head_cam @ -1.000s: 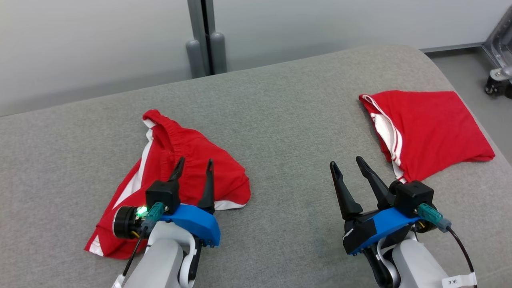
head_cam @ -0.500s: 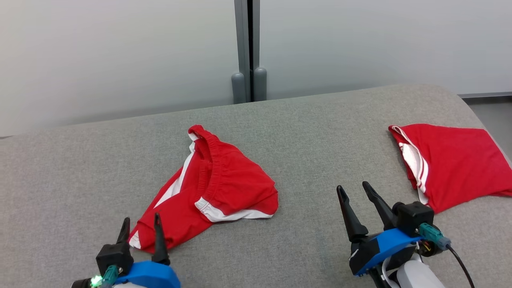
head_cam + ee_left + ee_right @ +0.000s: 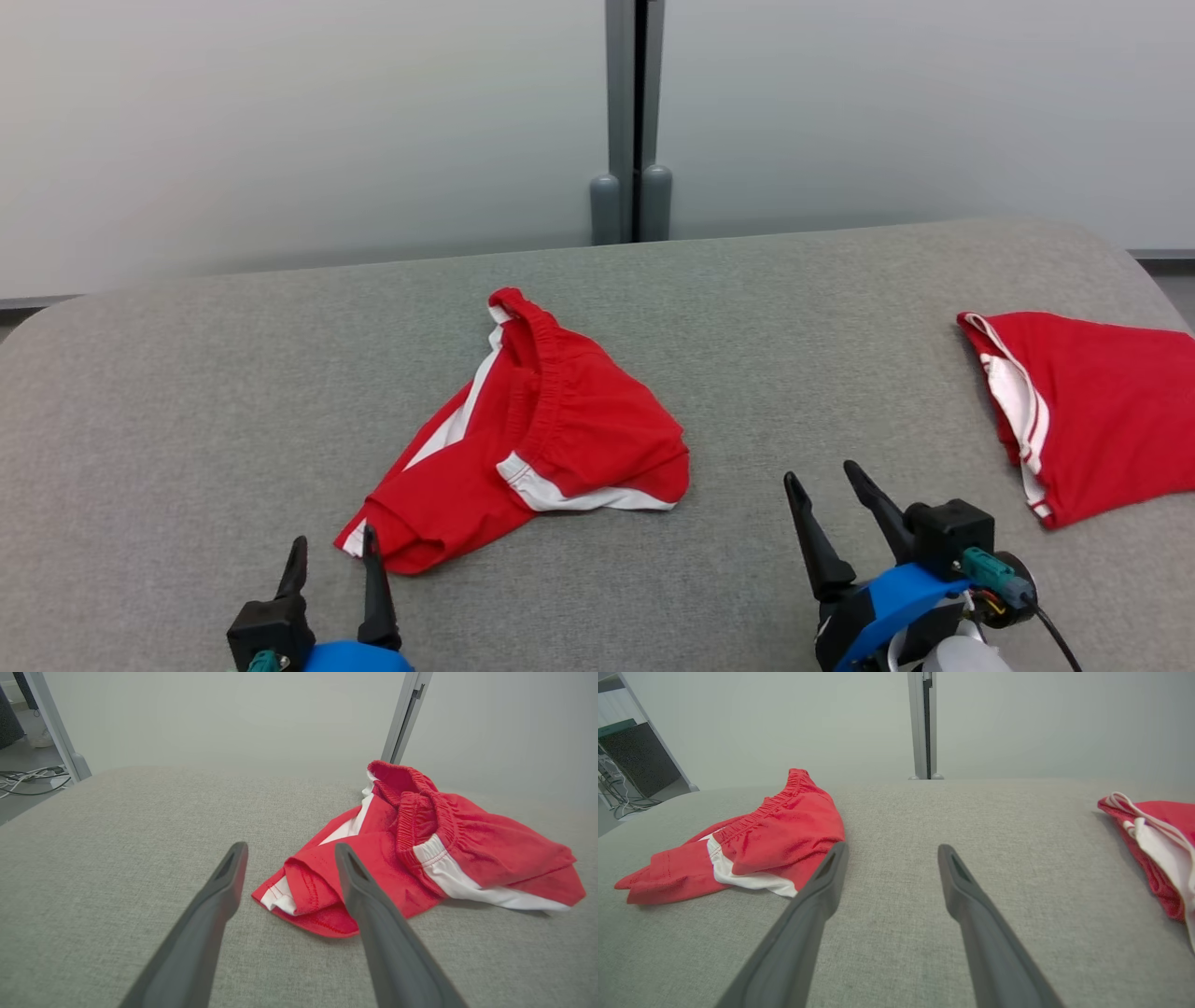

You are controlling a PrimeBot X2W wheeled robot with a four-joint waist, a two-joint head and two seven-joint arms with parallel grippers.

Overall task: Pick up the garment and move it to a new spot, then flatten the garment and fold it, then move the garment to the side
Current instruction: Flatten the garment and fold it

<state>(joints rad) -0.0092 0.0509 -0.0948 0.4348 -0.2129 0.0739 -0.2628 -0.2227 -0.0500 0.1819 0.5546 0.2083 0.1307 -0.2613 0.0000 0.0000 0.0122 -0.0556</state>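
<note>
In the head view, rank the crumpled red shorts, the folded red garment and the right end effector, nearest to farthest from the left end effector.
1. crumpled red shorts, just ahead.
2. right end effector, lower right.
3. folded red garment, far right.

In the head view, the folded red garment with white stripes runs off the right edge, so its full outline cannot be told. The left gripper and right gripper are cut by the bottom edge just below their mounts. In the left wrist view, a dark finger covers part of the crumpled red shorts with white trim, whose folds hide the layers beneath.
</note>
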